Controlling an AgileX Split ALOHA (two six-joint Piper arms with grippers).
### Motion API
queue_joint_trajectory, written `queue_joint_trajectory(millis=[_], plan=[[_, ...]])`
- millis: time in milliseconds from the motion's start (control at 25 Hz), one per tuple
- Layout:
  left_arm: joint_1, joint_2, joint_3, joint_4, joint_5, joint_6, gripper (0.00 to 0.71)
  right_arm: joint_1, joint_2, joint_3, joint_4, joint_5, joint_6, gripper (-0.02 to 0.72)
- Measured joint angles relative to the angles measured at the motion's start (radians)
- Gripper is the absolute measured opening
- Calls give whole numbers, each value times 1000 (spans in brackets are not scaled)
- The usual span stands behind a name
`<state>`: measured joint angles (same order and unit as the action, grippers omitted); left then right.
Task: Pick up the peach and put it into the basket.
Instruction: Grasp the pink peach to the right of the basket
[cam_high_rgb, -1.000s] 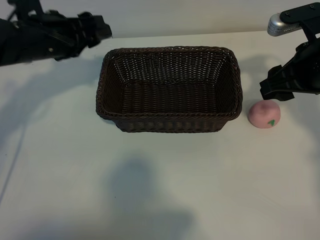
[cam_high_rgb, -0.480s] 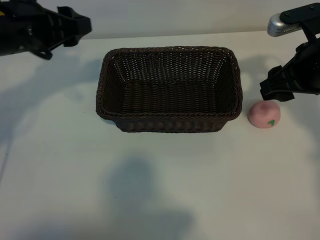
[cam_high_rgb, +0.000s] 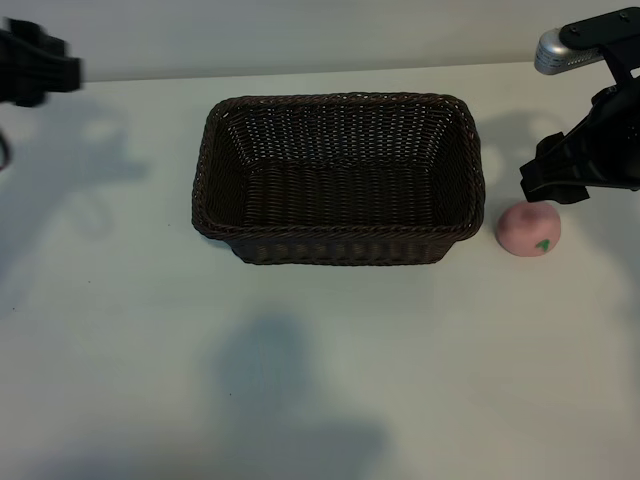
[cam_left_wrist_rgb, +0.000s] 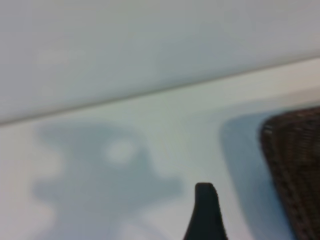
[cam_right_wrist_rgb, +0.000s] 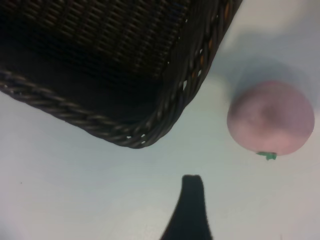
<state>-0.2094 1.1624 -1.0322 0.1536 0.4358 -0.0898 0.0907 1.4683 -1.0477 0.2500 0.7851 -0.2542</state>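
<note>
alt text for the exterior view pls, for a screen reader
A pink peach sits on a white table just right of an empty brown wicker basket, not touching it. The right gripper hangs just above the peach; the left gripper is at the far left edge.

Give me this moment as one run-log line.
peach: on table, right of basket | basket: empty | right gripper: above peach, not holding | left gripper: far left edge
</note>
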Motion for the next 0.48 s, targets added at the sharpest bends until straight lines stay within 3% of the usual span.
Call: queue_joint_trajectory(millis=[200, 480], plan=[[0, -187, 30, 16, 1, 23, 549, 0, 0, 0, 0, 1, 0, 595], [0, -455, 174, 17, 85, 32, 548, 0, 0, 0, 0, 3, -1, 595]])
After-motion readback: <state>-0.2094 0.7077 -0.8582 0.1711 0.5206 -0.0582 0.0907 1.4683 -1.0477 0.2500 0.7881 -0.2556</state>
